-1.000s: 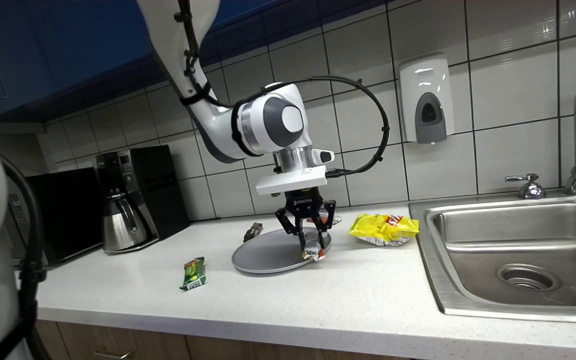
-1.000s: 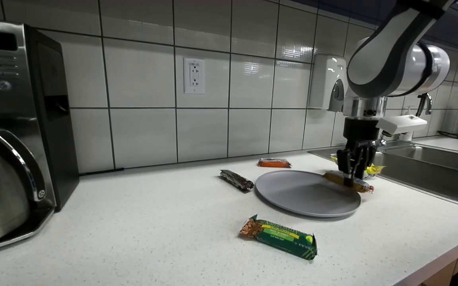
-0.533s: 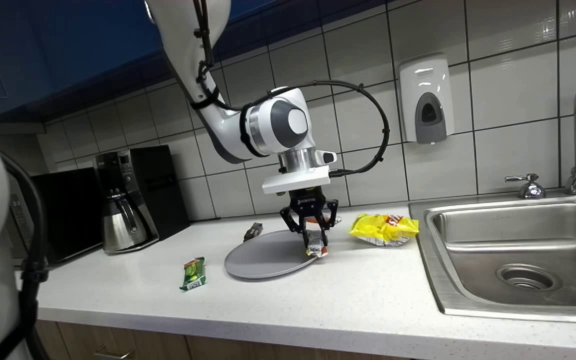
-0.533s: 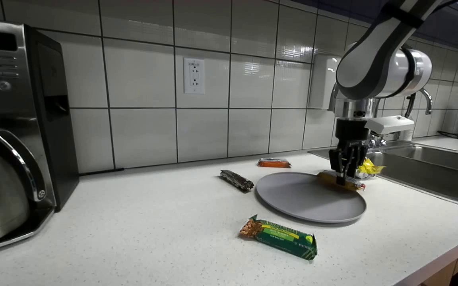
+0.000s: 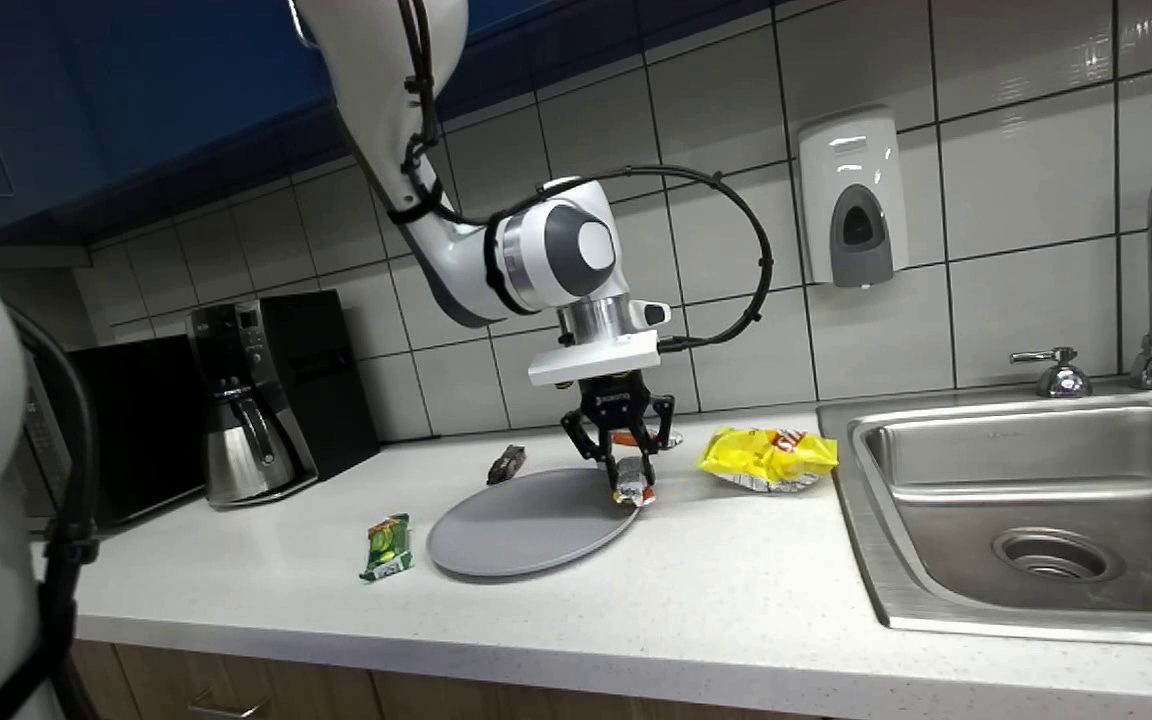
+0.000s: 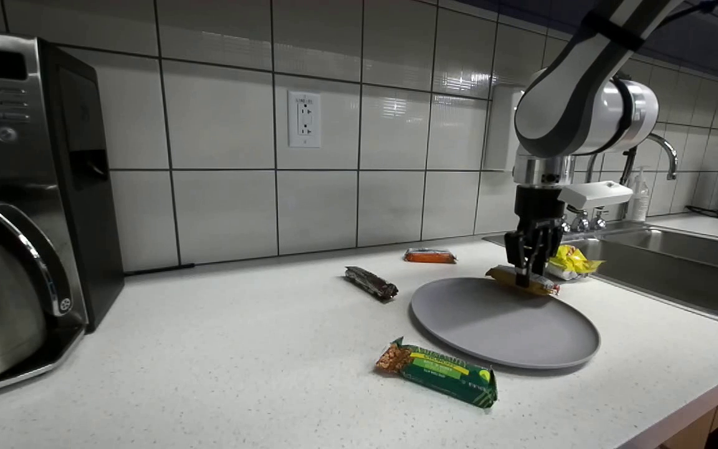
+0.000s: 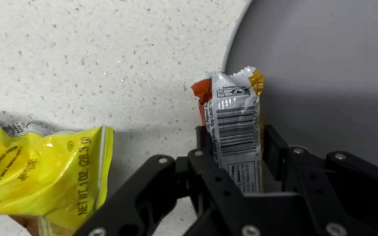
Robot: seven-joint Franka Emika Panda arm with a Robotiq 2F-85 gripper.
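Note:
My gripper [image 7: 235,139] is shut on a snack bar [image 7: 238,98] in a yellow and red wrapper with a white barcode side. One finger stands on each side of the bar. In the exterior views the gripper [image 5: 629,474] points down at the rim of a round grey plate [image 5: 516,530]. The bar also shows there [image 6: 543,287], over the plate's rim [image 6: 508,340] nearest the sink; whether it touches the plate is unclear. A yellow snack bag [image 7: 44,173] lies beside the gripper on the counter. The bar's lower end is hidden by the gripper in the wrist view.
A green granola bar packet [image 6: 443,377] lies close to the plate. A dark brown bar [image 6: 370,284] and an orange packet [image 6: 429,255] lie towards the tiled wall. A steel sink [image 5: 866,560] and a coffee maker [image 5: 276,400] stand on opposite sides.
The plate has slid across the counter, away from the wall and towards the green packet. My gripper, still holding the bar, has shifted slightly towards the wall.

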